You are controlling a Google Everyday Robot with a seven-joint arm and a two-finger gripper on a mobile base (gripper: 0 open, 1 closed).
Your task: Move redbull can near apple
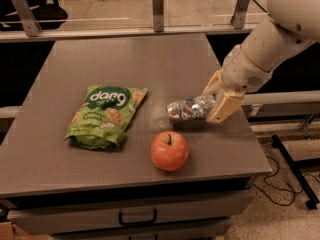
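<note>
The can (pixel 187 109) was sideways close to the right edge of the counter (pixel 125 59), somewhat nearer the front right corner than the back one. It was a small, slim thing of shiny silver metal with bluish patches - crinkled and mottled, its skin catching the light in broken spots. Its left end pointed toward the middle of the counter. Its right end sat in the gripper (pixel 216 96), whose two tan fingers (pixel 223 105) were opening on either side of it. Whether the can rested on the counter or hung just above it could not be told; a dark shadow lay under it.

The apple (pixel 169 151) stood near the front edge, just in front of the can and a little to its left - near, but apart from it. It was red-orange, with a short dark stem on top.

A green snack bag (pixel 106 115) lay flat toward the left, well apart from the can. The white arm (pixel 270 44) reached in from over the right edge.
</note>
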